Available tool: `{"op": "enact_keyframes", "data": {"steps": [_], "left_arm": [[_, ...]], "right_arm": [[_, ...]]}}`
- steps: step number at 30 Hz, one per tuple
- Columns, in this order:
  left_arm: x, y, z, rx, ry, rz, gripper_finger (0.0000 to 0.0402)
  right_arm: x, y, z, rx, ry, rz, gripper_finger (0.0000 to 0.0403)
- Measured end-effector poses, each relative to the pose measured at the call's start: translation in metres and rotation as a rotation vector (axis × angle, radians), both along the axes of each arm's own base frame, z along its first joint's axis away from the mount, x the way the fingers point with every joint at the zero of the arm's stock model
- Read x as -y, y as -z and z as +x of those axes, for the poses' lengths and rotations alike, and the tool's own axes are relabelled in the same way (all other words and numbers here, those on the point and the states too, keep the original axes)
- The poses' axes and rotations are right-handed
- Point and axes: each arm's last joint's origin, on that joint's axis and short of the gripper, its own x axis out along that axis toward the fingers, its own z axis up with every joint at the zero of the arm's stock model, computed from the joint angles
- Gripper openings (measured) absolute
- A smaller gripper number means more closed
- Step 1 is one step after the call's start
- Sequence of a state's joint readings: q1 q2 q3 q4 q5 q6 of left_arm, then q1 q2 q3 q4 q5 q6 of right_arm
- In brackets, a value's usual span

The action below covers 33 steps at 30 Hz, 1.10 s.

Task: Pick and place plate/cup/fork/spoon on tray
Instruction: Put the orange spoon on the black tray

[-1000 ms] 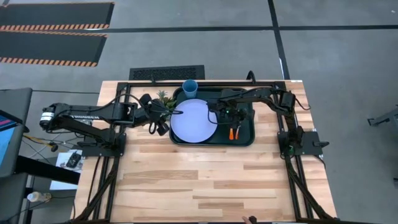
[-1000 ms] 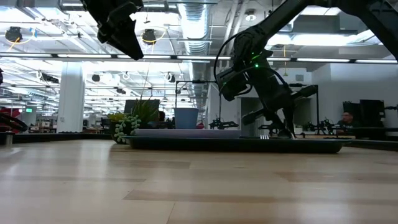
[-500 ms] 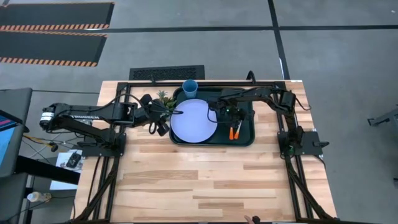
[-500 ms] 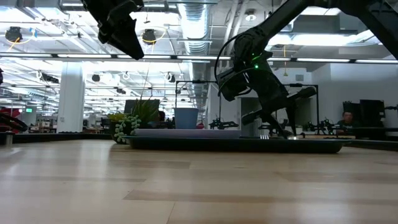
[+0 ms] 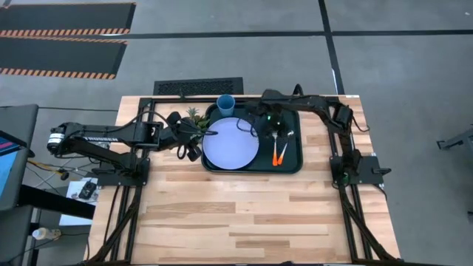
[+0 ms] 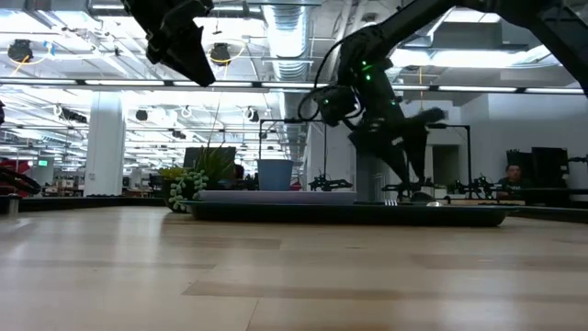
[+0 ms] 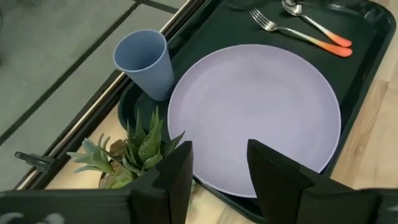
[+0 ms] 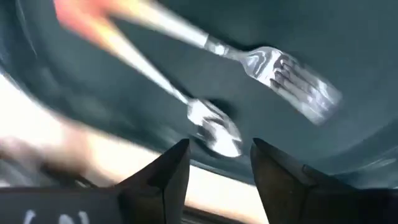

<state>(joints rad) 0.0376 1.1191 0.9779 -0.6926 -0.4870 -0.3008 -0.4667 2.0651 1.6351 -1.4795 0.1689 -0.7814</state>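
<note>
The lavender plate [image 5: 230,142] lies flat in the left half of the dark tray [image 5: 294,164]. The blue cup [image 5: 225,103] stands upright in the tray's far left corner. The fork [image 7: 292,31] and the spoon [image 7: 314,23] lie side by side on the tray floor right of the plate, orange handles toward the near edge. My right gripper [image 8: 221,168] hovers open just above the spoon's bowl [image 8: 214,127] and touches nothing. My left gripper [image 7: 221,168] hangs open over the plate's left rim, well above the table [image 6: 188,64].
A small green plant ornament [image 5: 194,116] stands on the table just outside the tray's far left corner, under my left arm. The near half of the wooden table [image 5: 251,214] lies bare. A black frame runs along the table's far and side edges.
My right gripper has risen off the tray floor and drawn toward the table's far edge. The fork and spoon stay lying on the tray, and their orange handles show clear of the gripper now.
</note>
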Motion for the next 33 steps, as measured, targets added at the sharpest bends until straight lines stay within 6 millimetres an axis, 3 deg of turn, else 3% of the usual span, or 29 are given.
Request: {"op": "enact_keyframes", "data": {"steps": [4, 8, 15, 20, 23, 29, 33], "left_arm": [[0.000, 0.000, 0.000, 0.014, -0.010, -0.011, 0.0142], [0.000, 0.000, 0.000, 0.014, -0.009, -0.013, 0.0142], [-0.001, -0.001, 0.001, 0.026, -0.038, 0.014, 0.0142], [-0.005, -0.004, 0.002, 0.056, -0.062, 0.026, 0.0142], [-0.008, -0.005, 0.003, 0.077, -0.075, 0.027, 0.0142], [-0.015, -0.005, 0.002, 0.073, -0.100, 0.028, 0.0142], [-0.019, -0.005, 0.002, 0.075, -0.118, 0.029, 0.0142]], "right_arm": [[0.018, -0.001, -0.021, 0.039, 0.567, 0.065, 0.0175], [0.017, -0.004, -0.059, 0.054, 0.787, 0.182, 0.0151], [-0.011, -0.003, -0.114, 0.319, 0.983, 0.102, 0.0118], [-0.019, -0.003, -0.126, 0.582, 1.053, -0.066, 0.0102], [-0.015, -0.007, -0.130, 0.678, 1.006, -0.094, 0.0097], [-0.002, 0.002, -0.139, 0.618, 1.103, -0.127, 0.0092], [0.002, 0.012, -0.135, 0.584, 1.088, -0.116, 0.0061]]}}
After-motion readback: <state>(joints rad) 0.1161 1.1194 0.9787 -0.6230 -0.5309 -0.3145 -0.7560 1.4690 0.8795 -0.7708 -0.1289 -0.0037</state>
